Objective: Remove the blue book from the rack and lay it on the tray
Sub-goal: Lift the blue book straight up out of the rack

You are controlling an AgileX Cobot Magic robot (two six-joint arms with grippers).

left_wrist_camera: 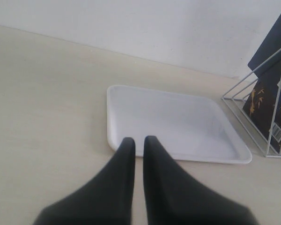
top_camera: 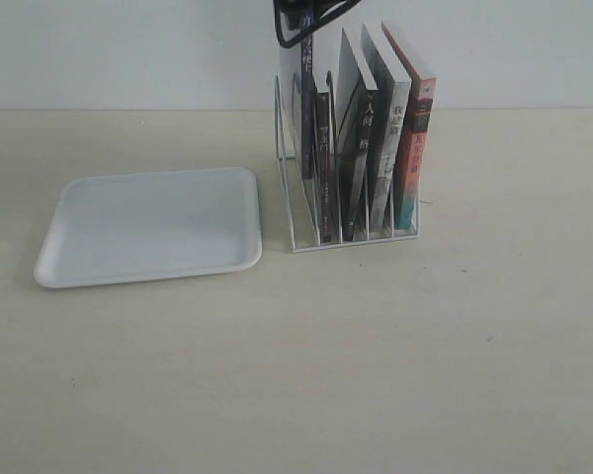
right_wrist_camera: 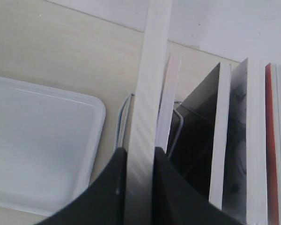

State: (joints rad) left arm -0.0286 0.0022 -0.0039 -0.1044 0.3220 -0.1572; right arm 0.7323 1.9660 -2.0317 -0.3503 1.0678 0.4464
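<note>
The blue book [top_camera: 306,109] is held partway out of the slot of the white wire rack [top_camera: 295,233] nearest the tray, and it reaches higher than the other books. My right gripper [top_camera: 301,18] comes down from the top of the exterior view. In the right wrist view that gripper [right_wrist_camera: 139,152] is shut on the book's white page edge [right_wrist_camera: 150,79]. The empty white tray [top_camera: 148,229] lies flat to the left of the rack. My left gripper [left_wrist_camera: 139,140] hovers well short of the tray, shut with nothing between its fingers. It is out of the exterior view.
More books fill the other slots: black-spined ones [top_camera: 361,148] and a red-orange-spined one [top_camera: 415,148] at the far right. The left wrist view shows the rack's wires [left_wrist_camera: 277,96] around a dark cover [left_wrist_camera: 267,79]. A white wall rises behind the pale table [top_camera: 376,375].
</note>
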